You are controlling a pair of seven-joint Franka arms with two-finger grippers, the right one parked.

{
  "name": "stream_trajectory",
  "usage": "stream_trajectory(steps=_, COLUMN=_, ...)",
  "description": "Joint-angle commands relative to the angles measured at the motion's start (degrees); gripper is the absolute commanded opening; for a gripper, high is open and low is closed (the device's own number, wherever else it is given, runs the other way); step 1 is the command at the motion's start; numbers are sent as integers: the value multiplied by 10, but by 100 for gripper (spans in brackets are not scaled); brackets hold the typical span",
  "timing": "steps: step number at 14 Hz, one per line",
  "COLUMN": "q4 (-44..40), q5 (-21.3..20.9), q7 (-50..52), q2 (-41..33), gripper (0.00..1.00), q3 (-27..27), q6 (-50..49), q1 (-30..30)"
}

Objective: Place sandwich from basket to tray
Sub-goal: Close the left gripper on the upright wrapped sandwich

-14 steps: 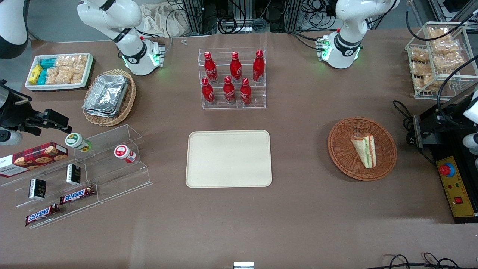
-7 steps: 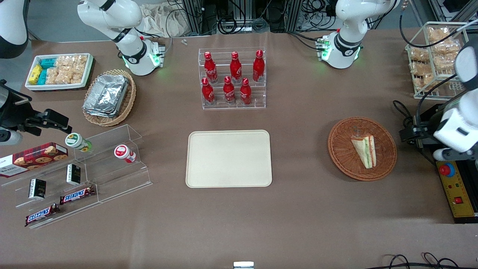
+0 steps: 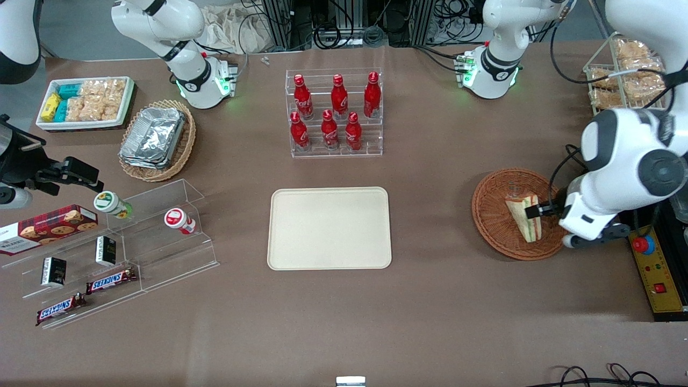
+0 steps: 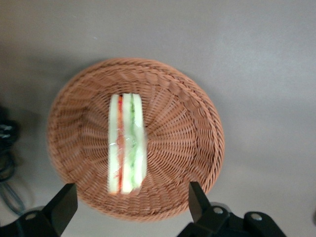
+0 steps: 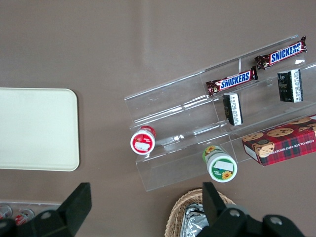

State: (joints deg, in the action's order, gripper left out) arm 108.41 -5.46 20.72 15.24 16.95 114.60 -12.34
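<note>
The sandwich [image 3: 522, 219] is a white-bread wedge with green and orange-red layers, lying in the round reddish-brown wicker basket [image 3: 492, 212] toward the working arm's end of the table. The left wrist view shows the sandwich [image 4: 126, 143] in the middle of the basket [image 4: 182, 123]. My left gripper [image 3: 543, 210] hangs above the basket, over the sandwich, open and empty; its fingers [image 4: 197, 200] stand wide apart, clear of the sandwich. The cream-beige tray [image 3: 329, 228] lies bare at the table's middle and shows in the right wrist view [image 5: 34, 128].
A clear rack of red bottles [image 3: 334, 113] stands farther from the front camera than the tray. A yellow control box with a red button [image 3: 653, 269] and cables lie beside the basket. A wire rack of snack bags [image 3: 626, 80] stands farther back.
My left arm has swung in from the table's edge toward the basket and now hangs over the sandwich. The sandwich, basket and tray have not moved.
</note>
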Motion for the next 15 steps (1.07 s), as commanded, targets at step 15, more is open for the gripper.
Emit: stream_trajectory(steps=15, q4=125, q5=-32, q7=22, q2=32, gripper=100, q3=-18, q6=162, q1=-10)
